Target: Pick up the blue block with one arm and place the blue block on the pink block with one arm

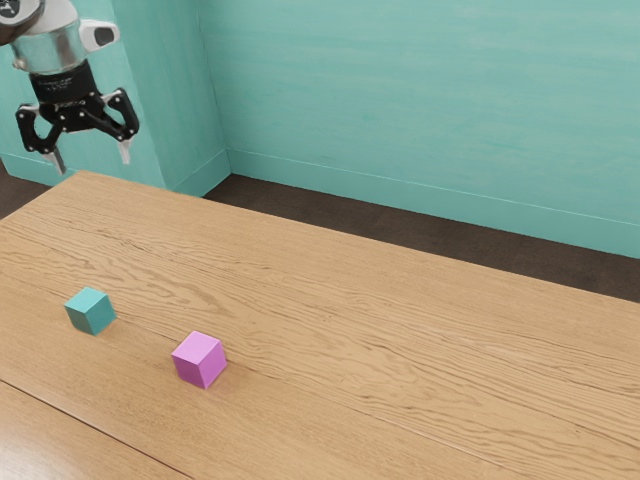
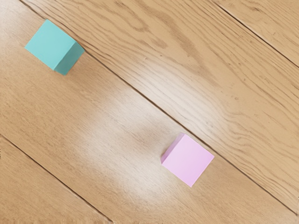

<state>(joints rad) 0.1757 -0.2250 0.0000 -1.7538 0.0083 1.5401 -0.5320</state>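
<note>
Pink block (image 1: pixel 199 359) sits nearest on the wooden tabletop (image 1: pixel 400 330), its top face free to take a load. Just beyond and apart from it, the blue block (image 1: pixel 90 310) rests untouched. Farthest back, the tool (image 1: pixel 91 155) hangs high, fingers spread wide and empty, likely ready to descend.

The arm's last link (image 1: pixel 48 45) is a glossy cylinder, white at the top and silver-grey lower down, with a small white housing (image 1: pixel 97 35) (dark-faced at one end) jutting from its side. Below it sits the black tool (image 1: pixel 91 155): an angular body with linked bars, dotted with small pale screws, ending in pale fingertips (image 1: pixel 125 151).
</note>
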